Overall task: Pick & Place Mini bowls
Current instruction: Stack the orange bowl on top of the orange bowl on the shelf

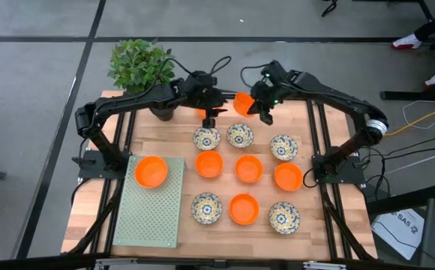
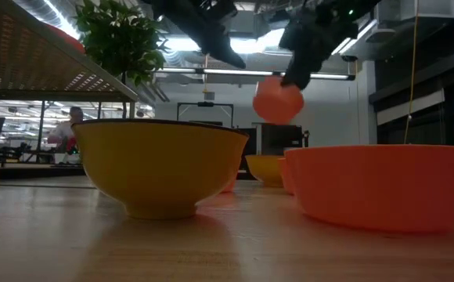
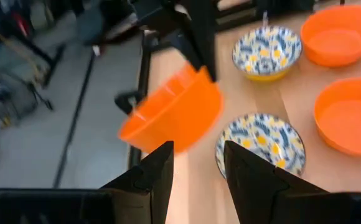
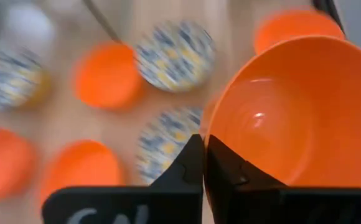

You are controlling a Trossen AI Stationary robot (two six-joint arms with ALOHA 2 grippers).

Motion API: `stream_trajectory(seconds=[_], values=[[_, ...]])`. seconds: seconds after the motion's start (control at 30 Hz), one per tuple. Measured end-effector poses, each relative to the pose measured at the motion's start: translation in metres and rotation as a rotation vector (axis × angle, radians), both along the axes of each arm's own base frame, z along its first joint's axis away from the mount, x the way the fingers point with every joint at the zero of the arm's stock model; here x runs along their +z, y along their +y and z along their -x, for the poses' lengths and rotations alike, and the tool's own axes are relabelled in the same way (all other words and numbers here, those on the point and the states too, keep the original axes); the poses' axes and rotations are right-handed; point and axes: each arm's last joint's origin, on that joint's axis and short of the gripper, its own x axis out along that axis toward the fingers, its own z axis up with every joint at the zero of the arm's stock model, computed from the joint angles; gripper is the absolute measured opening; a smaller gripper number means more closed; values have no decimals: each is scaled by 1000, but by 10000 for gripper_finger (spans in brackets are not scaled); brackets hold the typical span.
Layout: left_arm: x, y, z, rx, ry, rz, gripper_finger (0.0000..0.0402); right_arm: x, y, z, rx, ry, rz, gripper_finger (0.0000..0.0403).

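Observation:
An orange mini bowl [image 1: 241,103] hangs in the air over the table's far edge, with my right gripper [image 1: 258,106] shut on it. My left gripper [image 1: 209,114] stands open just left of that bowl, with nothing between its fingers [image 3: 159,171]. Several more mini bowls sit on their bases on the wooden table in three rows, among them a floral one [image 1: 239,135] and an orange one [image 1: 248,169]. One orange bowl [image 1: 151,171] sits on the green mat [image 1: 154,214]. My right gripper pinches the orange bowl's rim [image 4: 213,127] between its two fingers, one finger [image 4: 227,168] inside the bowl and one outside. The fingers come slanting down from above. The bowl [image 2: 278,100] hangs tilted below them, lifted clear of the table.
A potted plant [image 1: 141,66] stands at the table's far left corner, beside my left arm. The black frame rails [image 1: 328,199] run along both sides. The green mat has free room on its near half.

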Motion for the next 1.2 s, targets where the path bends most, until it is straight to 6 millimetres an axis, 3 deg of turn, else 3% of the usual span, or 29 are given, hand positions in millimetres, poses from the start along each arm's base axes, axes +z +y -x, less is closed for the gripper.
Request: stream_trajectory(seconds=[0.23, 0.67, 1.0, 1.2], values=[[7, -2, -5, -116, -95, -3, 136, 19, 18, 9, 79, -108, -133, 4], [5, 2, 1, -209, -125, 263, 136, 11, 52, -5, 107, 51, -86, 3], [-1, -14, 0, -306, -53, 273, 136, 9, 96, -22, 159, 137, -62, 3], [-6, -36, 1, -388, 47, 252, 136, 7, 123, -29, 91, 203, -19, 4]])
